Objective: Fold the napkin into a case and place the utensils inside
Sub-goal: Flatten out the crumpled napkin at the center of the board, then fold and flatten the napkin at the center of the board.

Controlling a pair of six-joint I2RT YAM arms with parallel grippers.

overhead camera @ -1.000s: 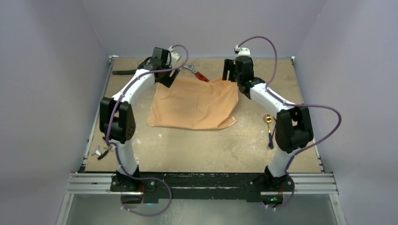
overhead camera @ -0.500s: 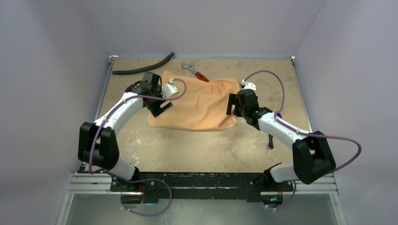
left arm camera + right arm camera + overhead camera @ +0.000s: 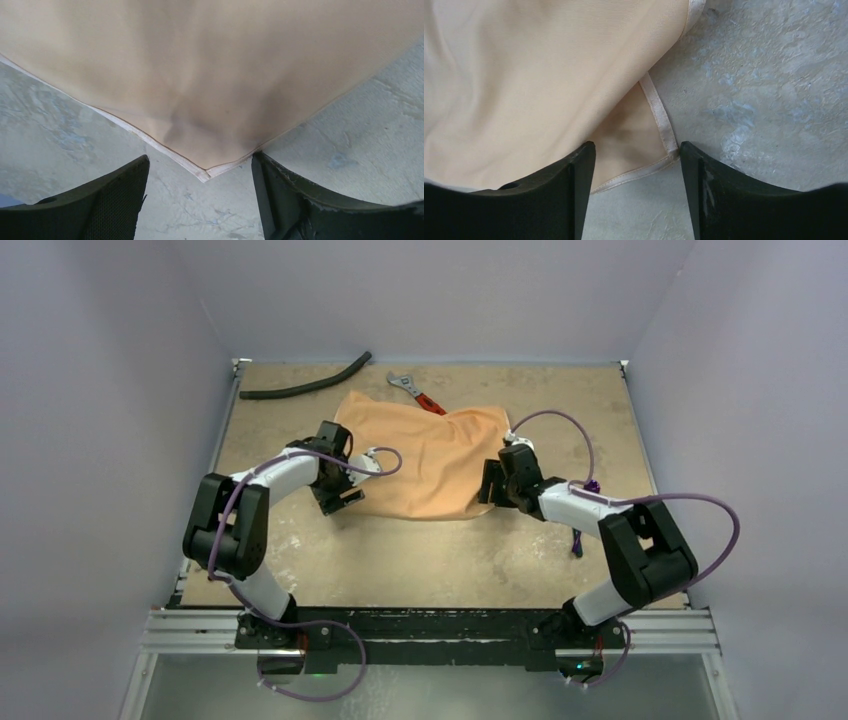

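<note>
Left end effector (image 3: 200, 158) and right end effector (image 3: 636, 146) both open — each astride a napkin (image 3: 430, 460) corner.

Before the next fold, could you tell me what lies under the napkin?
Bare table shows beside the napkin at its near corners. The wrench, red handle first, meets the far edge; whether it runs underneath is hidden, as is anything else beneath.

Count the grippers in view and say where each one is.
2. The left gripper sits at the napkin's near left corner, the right gripper at its near right corner; each has jaws open around that corner. None seems hidden.
</note>
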